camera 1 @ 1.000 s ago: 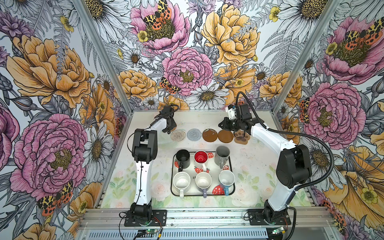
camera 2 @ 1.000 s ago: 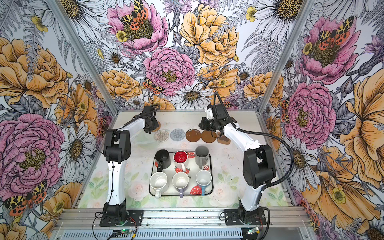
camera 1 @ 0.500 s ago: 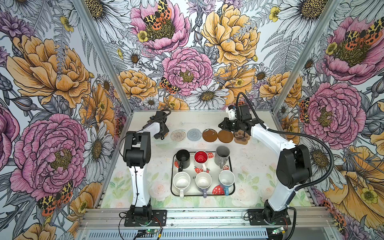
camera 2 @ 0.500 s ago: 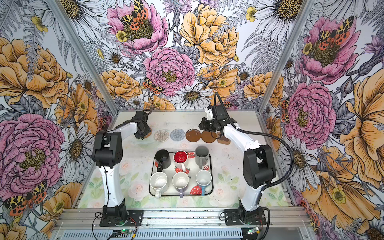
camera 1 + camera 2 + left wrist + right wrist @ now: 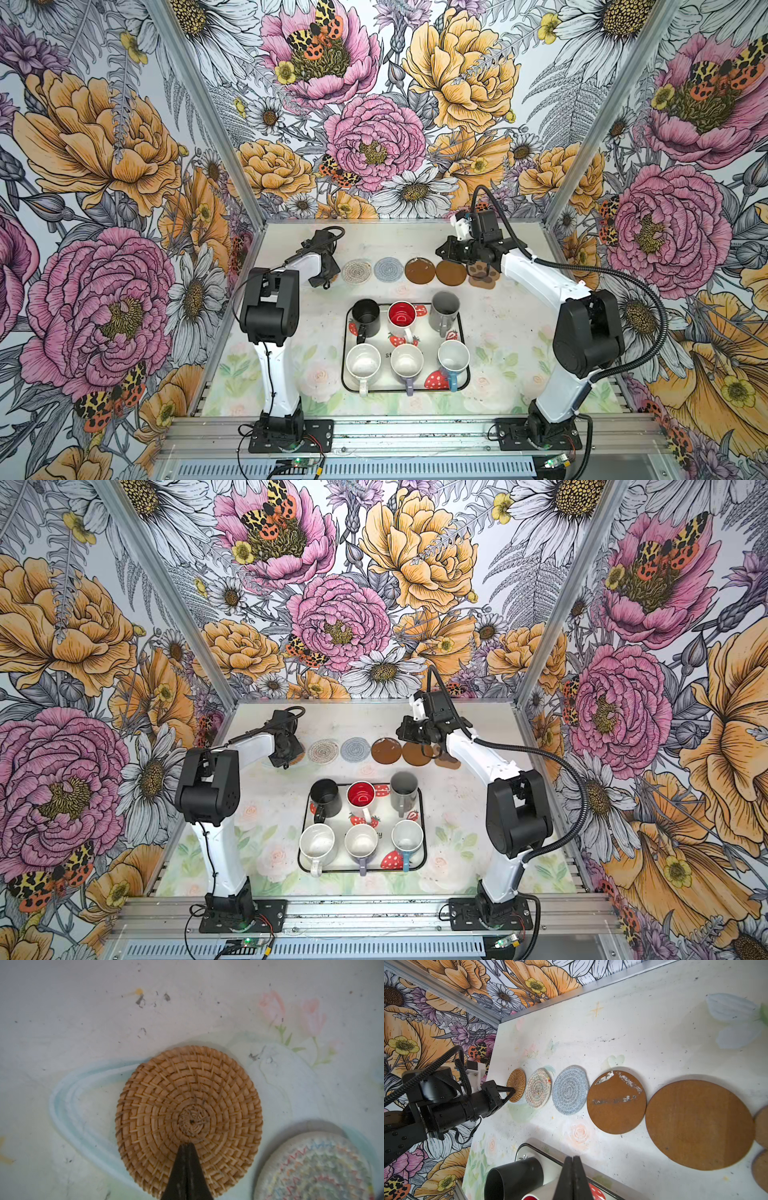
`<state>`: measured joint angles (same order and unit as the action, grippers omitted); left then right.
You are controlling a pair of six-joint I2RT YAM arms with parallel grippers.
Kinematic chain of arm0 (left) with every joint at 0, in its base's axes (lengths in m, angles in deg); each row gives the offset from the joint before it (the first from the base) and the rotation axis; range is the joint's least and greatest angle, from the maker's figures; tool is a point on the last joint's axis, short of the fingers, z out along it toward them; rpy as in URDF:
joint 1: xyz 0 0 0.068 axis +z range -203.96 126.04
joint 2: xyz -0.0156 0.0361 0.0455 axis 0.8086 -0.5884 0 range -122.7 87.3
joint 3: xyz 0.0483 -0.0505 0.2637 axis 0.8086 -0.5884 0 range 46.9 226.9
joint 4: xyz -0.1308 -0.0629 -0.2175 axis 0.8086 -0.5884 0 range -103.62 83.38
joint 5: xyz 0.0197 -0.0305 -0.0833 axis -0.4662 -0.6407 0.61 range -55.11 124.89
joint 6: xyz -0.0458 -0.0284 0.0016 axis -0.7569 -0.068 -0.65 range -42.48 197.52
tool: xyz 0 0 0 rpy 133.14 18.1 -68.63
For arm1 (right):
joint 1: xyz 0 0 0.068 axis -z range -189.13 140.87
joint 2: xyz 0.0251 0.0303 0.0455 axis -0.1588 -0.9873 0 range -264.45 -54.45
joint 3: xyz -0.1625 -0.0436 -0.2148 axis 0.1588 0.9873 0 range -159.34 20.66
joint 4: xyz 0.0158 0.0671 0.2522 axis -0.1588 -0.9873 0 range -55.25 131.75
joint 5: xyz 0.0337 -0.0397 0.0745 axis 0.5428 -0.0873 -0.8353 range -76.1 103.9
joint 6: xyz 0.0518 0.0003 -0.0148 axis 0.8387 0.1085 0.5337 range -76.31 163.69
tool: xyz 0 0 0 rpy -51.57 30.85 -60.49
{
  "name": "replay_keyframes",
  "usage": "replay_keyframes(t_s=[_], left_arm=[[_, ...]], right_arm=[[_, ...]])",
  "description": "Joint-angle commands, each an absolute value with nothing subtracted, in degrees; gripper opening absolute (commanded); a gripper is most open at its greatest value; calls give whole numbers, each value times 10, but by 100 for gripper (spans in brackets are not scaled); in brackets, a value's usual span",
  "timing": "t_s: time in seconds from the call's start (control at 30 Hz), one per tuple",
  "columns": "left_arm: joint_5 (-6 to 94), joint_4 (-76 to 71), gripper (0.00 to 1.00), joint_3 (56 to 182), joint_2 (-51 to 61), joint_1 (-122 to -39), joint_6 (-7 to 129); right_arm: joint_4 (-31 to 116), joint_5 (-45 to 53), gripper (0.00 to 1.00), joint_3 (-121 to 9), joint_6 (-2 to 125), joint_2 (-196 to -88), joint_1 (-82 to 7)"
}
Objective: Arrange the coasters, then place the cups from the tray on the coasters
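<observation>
we see the left gripper point(image 5: 187, 1147), closed, above the rattan coaster point(image 5: 187, 1095) at lower centre; the right gripper point(image 5: 572, 1159) likewise closed, empty.

Robot lab test cell, not a home or kitchen. It's a closed booth: walls point(image 5: 374, 137) papered w/ an oversized flower-and-moth print, framed by bare aluminium posts point(image 5: 206, 112). Left arm point(image 5: 270, 316) & right arm point(image 5: 588, 332) are bolted on black base plates point(image 5: 316, 432) to an aluminium rail point(image 5: 415, 434) along the front edge. Loose wires + a small circuit board point(image 5: 300, 462) sit below it. A corrugated cable hose point(image 5: 665, 328) loops off the right arm. The tabletop point(image 5: 507, 328) has a scuffed pastel floral print. Only props on it: a tray point(image 5: 343, 345) of mugs point(image 5: 402, 318) and coasters point(image 5: 388, 269) in a row.
</observation>
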<state>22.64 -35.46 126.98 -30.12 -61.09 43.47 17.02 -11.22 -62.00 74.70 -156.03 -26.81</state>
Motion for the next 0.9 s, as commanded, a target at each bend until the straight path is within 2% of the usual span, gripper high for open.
replay_keyframes(t_s=[0.0, 0.87], left_arm=[[240, -357, 0, 1266, -304, -621, 436], [252, -358, 0, 1316, -347, -624, 450]], right_arm=[[182, -111, 0, -613, 752, -1536, -273], [182, -109, 0, -603, 752, -1536, -274]])
